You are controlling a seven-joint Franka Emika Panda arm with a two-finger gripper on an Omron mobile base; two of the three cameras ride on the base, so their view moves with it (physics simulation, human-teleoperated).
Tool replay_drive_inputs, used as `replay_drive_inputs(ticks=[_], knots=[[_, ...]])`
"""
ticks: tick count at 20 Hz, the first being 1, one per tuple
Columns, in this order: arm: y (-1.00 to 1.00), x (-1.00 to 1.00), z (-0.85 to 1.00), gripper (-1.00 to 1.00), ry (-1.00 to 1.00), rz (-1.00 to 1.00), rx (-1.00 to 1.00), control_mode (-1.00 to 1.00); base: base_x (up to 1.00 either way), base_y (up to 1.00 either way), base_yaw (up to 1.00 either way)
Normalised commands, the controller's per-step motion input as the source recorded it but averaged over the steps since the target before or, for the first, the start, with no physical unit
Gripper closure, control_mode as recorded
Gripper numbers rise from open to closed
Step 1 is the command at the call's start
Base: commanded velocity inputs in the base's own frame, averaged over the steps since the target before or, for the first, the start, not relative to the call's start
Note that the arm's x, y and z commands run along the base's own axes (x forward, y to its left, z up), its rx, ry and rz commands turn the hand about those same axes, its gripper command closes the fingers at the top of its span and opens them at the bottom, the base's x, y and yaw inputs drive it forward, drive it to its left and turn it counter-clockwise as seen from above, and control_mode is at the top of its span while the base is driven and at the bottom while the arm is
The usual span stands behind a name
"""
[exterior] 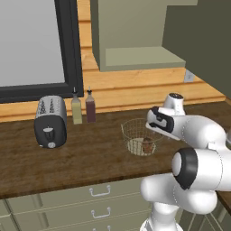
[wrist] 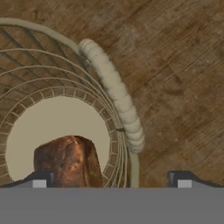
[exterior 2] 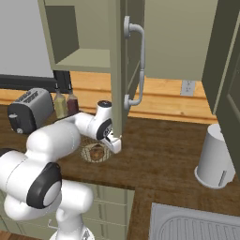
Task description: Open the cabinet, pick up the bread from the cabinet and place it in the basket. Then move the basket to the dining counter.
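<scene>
Basket [exterior: 140,136] sits on the dark wood bench [exterior: 81,158], round wire mesh with a beige disc base. Bread [wrist: 68,159] lies inside it on the base, small dark brown lump, off-centre toward one wall. In the left base view the bread [exterior: 147,145] shows through the mesh. The basket rim has a thick padded section [wrist: 114,94] on the side nearest the pincer.

Cabinet [exterior 2: 79,35] above the bench is open, door [exterior 2: 123,65] swung out edge-on with its curved silver handle [exterior 2: 136,65] facing right. The visible shelf is bare.

Arm is folded forward and low, wrist bent down over the basket's right rim. Pincer [wrist: 111,178] points straight down, jaws apart and gripping nothing; one fingertip [wrist: 39,180] is over the inside of the basket beside the bread, the other over the bench outside the rim, so the jaws straddle the basket wall.

Toaster [exterior: 50,121] and two bottles [exterior: 83,106] stand to the left of the basket, well apart from it. White paper towel roll is at the far right of the bench.
</scene>
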Motion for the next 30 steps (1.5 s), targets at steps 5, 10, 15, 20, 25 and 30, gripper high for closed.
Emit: replay_drive_inputs(ticks=[5, 10, 15, 20, 25, 30], knots=[[0.09, 0.06, -0.07, -1.00, 0.00, 0.00, 0.00, -1.00, 0.00, 0.00, 0.00], [0.00, 0.00, -0.24, -1.00, 0.00, 0.00, 0.00, -1.00, 0.00, 0.00, 0.00], [0.00, 0.00, -0.21, 1.00, 0.00, 0.00, 0.00, -1.00, 0.00, 0.00, 0.00], [0.00, 0.00, -0.03, 1.00, 0.00, 0.00, 0.00, -1.00, 0.00, 0.00, 0.00], [0.00, 0.00, 0.00, 1.00, 0.00, 0.00, 0.00, -1.00, 0.00, 0.00, 0.00], [0.00, 0.00, 0.10, 1.00, 0.00, -0.04, 0.00, -1.00, 0.00, 0.00, 0.00]])
